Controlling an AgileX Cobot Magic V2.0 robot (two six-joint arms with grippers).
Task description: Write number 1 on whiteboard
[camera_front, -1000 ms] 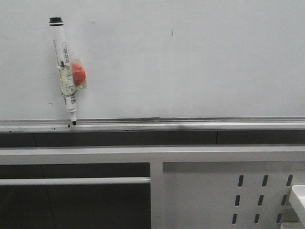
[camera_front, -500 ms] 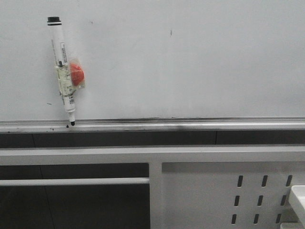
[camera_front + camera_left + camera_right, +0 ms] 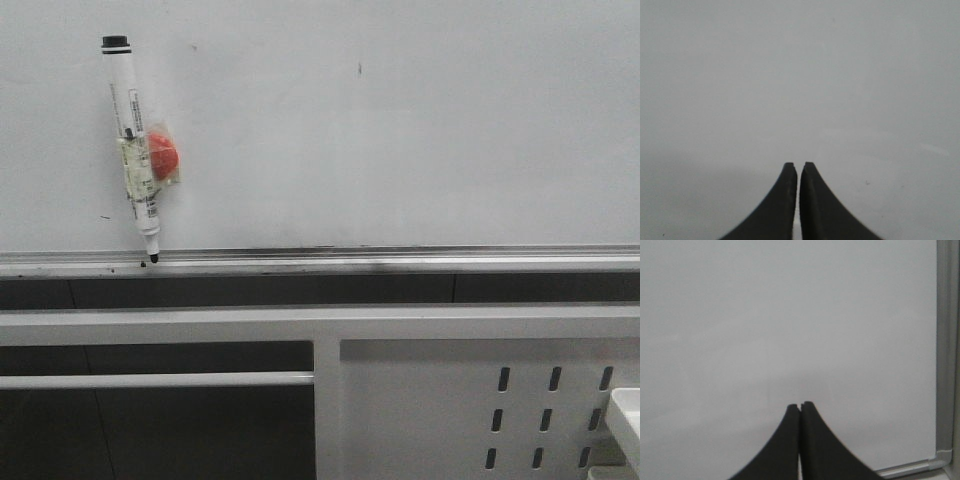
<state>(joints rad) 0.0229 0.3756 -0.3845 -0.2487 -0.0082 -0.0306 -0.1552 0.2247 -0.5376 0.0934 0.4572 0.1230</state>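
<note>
The whiteboard (image 3: 400, 150) fills the upper part of the front view, with its silver tray rail (image 3: 400, 262) along the lower edge. No number 1 shows on it, only small dark specks. A white marker (image 3: 133, 150) with a black cap hangs on the board at the left, tip down near the rail, taped to a red round magnet (image 3: 164, 155). My left gripper (image 3: 799, 164) is shut on nothing in front of bare board. My right gripper (image 3: 801, 405) is also shut and empty, near the board's framed corner (image 3: 942, 455). Neither arm appears in the front view.
Below the rail runs a white metal frame (image 3: 330, 325) with a perforated panel (image 3: 550, 410) at the lower right and a horizontal bar (image 3: 150, 380) at the lower left. A white box edge (image 3: 628, 415) shows at the far right.
The whole front view has shifted by a few pixels. The marker has kept its place on the board.
</note>
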